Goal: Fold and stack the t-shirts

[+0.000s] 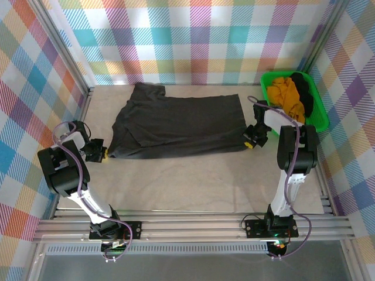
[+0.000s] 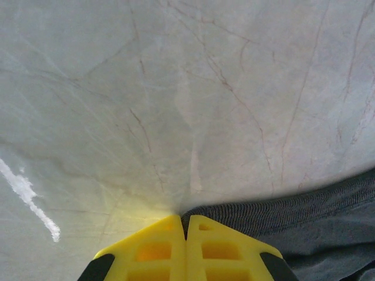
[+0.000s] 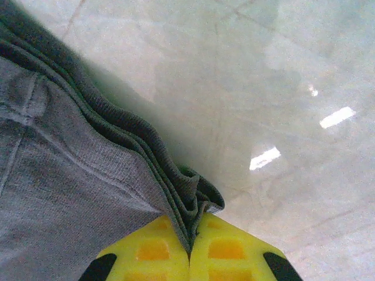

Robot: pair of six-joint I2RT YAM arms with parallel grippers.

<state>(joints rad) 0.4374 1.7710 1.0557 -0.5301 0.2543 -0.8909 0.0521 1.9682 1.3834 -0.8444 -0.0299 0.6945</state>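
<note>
- The charcoal t-shirt (image 1: 176, 126) lay spread flat across the middle of the table (image 1: 193, 187), its long side running left to right, with a collar or sleeve end jutting toward the far wall.
- The left gripper (image 1: 96, 152) stood at the shirt's near-left corner. In the left wrist view its jaws were pressed together with the ribbed hem running right up into the seam between them — judged to be pinching that corner.
- The right gripper (image 1: 252, 142) stood at the near-right corner. In the right wrist view its jaws were clenched on several stacked layers of the hem, bunched at the tips.
- The layered edge at the right corner suggested that at least one fold had been made. The garment was nonetheless wide and far from a compact bundle.
- The green basket (image 1: 321, 114) sat at the far-right of the table, well apart from the spread shirt. It held a crumpled mustard-yellow t-shirt (image 1: 287, 93) and a black t-shirt (image 1: 304, 88), neither folded.
- No finished stack was to be seen on the table.
- Judgement: early stage. With both near corners held, the next fold of the charcoal shirt seemed to be in hand — the basket garments were all left to do, then the stacking.
</note>
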